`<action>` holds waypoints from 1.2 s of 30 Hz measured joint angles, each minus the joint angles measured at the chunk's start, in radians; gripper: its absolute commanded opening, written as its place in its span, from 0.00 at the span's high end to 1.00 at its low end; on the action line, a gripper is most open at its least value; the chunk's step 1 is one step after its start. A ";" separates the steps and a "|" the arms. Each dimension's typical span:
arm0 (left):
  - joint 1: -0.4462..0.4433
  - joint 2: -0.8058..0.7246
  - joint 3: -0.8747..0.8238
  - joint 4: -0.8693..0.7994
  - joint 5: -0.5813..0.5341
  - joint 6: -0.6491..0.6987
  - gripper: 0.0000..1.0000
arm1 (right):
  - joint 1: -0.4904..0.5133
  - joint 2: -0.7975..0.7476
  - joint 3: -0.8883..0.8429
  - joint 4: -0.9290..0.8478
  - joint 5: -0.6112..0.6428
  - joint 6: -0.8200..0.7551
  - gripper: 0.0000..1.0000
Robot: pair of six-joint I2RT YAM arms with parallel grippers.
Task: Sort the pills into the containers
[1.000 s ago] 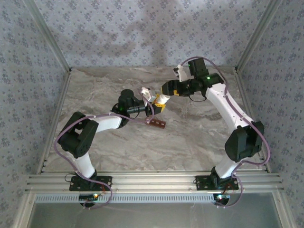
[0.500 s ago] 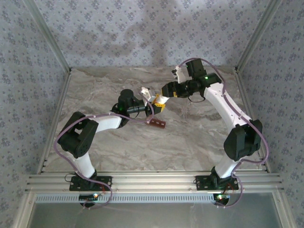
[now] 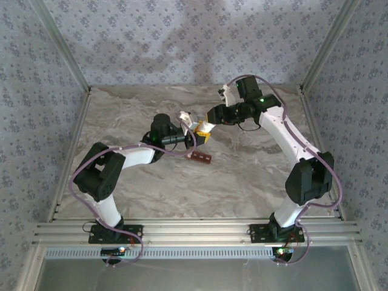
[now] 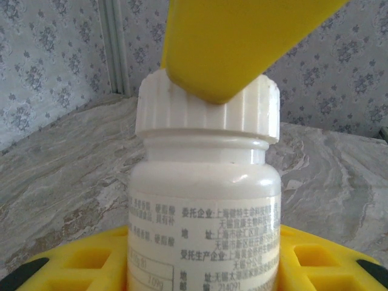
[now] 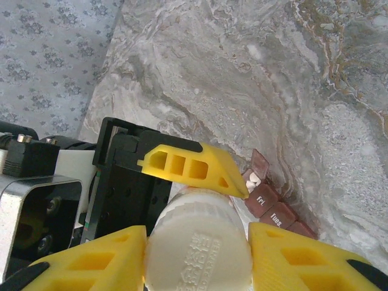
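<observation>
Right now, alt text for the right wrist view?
The right pincer grips the white cap of a bottle that the left pincer holds. Beyond, a dark red pill strip lies on the marble table.

A: The top camera?
B: High behind the arm bases (image 3: 115,232), far off, looking down over the grey marbled table (image 3: 242,182).
A: And the wrists?
B: Both very close. The left faces the white plastic pill bottle (image 4: 203,200) side-on; the right looks down on its cap. All three share that bottle; top and right also share the dark red-brown strip of square compartments (image 5: 271,207).
</observation>
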 measured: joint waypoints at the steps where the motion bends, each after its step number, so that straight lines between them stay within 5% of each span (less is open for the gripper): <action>1: 0.000 0.000 0.000 -0.005 -0.002 0.001 1.00 | 0.002 0.000 -0.008 0.012 -0.001 0.010 0.56; 24: -0.002 0.000 0.001 -0.127 -0.057 0.060 1.00 | 0.026 0.052 -0.021 0.035 0.046 0.138 0.59; 36: -0.047 0.002 0.001 -0.135 -0.196 0.076 1.00 | 0.036 0.017 -0.082 0.098 0.159 0.398 0.60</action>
